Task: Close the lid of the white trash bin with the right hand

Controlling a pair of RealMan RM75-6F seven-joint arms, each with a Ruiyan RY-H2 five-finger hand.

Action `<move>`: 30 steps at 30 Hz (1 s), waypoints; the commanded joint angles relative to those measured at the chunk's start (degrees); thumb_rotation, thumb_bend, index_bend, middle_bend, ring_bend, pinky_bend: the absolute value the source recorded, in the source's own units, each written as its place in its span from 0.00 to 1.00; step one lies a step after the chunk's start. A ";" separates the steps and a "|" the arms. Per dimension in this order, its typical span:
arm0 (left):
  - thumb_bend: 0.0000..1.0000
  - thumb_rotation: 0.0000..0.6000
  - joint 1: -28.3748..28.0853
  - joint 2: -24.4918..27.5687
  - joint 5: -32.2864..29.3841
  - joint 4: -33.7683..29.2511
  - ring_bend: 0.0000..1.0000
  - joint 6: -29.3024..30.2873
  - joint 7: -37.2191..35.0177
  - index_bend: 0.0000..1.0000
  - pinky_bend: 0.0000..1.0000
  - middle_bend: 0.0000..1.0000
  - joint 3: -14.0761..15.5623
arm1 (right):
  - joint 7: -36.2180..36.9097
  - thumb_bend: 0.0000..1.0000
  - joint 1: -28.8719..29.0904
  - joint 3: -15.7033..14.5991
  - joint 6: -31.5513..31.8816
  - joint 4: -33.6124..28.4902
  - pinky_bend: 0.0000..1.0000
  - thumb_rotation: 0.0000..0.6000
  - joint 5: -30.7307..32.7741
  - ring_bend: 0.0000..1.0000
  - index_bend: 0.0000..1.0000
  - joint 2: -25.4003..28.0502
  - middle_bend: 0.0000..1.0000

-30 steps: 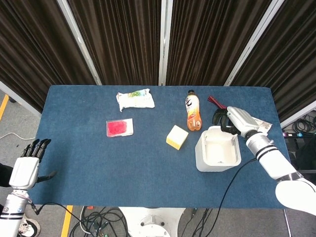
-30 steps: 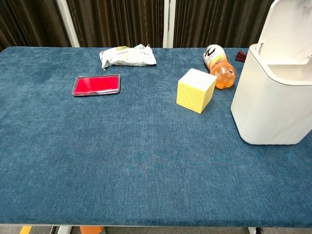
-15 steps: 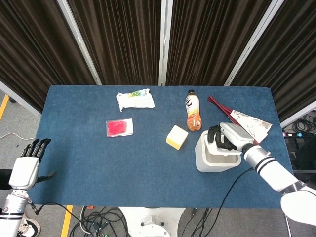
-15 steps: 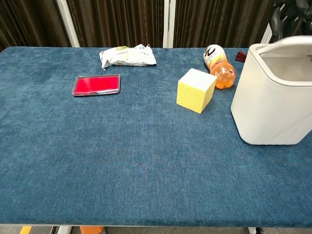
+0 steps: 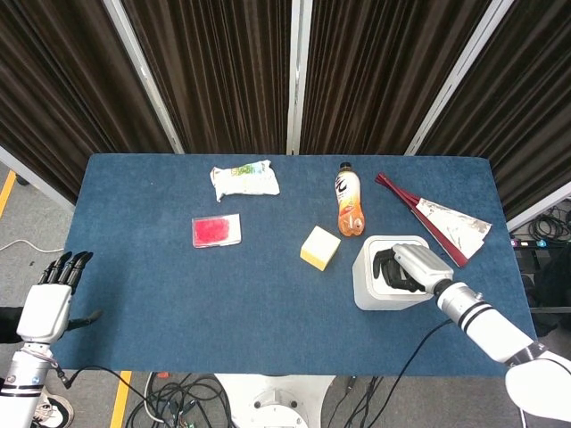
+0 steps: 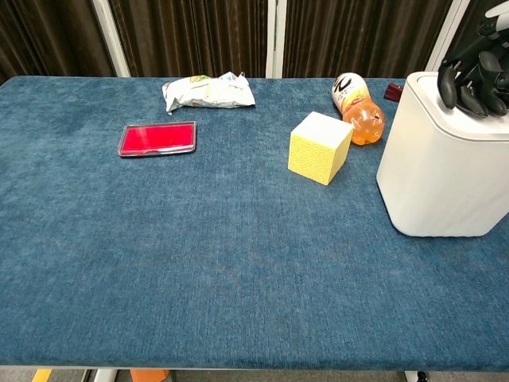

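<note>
Left hand (image 5: pixel 49 303), fingers straight and apart, empty, beside the table's (image 5: pixel 178 294) near-left edge. Right hand (image 5: pixel 403 269), fingers curled, presses the lowered lid (image 6: pixel 469 119) of the bin (image 6: pixel 445 187), apparently shut, near-right. Bottle (image 5: pixel 350 201) lies beyond.

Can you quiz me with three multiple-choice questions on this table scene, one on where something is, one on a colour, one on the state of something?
1. Where does the yellow foam cube lie?
A. left of the white plastic trash bin
B. on the bin
C. off the blue cloth table

2. What colour is the flat clear-edged case?
A. green
B. red
C. white

3. How is the bin's lid?
A. standing upright
B. missing
C. down, with the right robot hand on it

Answers: 1 A, the head view shows the cube beside the bin's left wall. 2 B, its face is red in both views. 3 C, the lid lies flat under the fingers.
</note>
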 commanded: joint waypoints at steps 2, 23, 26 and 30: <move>0.07 1.00 -0.02 0.03 -0.04 0.06 0.04 -0.08 -0.08 0.09 0.13 0.09 -0.01 | 0.25 0.94 0.28 -0.70 0.02 1.27 0.61 1.00 -0.02 0.44 0.54 -1.16 0.50; 0.07 1.00 0.15 0.47 0.07 -0.97 0.04 0.52 0.19 0.09 0.13 0.09 -0.21 | 9.64 0.91 -23.48 -1.52 31.99 -3.09 0.57 1.00 -28.49 0.43 0.52 8.36 0.50; 0.07 1.00 0.04 0.54 0.14 -1.25 0.04 0.45 0.46 0.09 0.13 0.09 -0.26 | -3.94 0.64 -30.07 -4.27 45.48 5.72 0.33 1.00 -30.98 0.26 0.33 -1.91 0.35; 0.07 1.00 0.10 0.49 0.13 -1.33 0.04 0.30 0.63 0.09 0.13 0.09 -0.06 | -10.84 0.27 -34.75 -6.97 52.92 17.60 0.00 1.00 -30.52 0.00 0.01 -14.68 0.06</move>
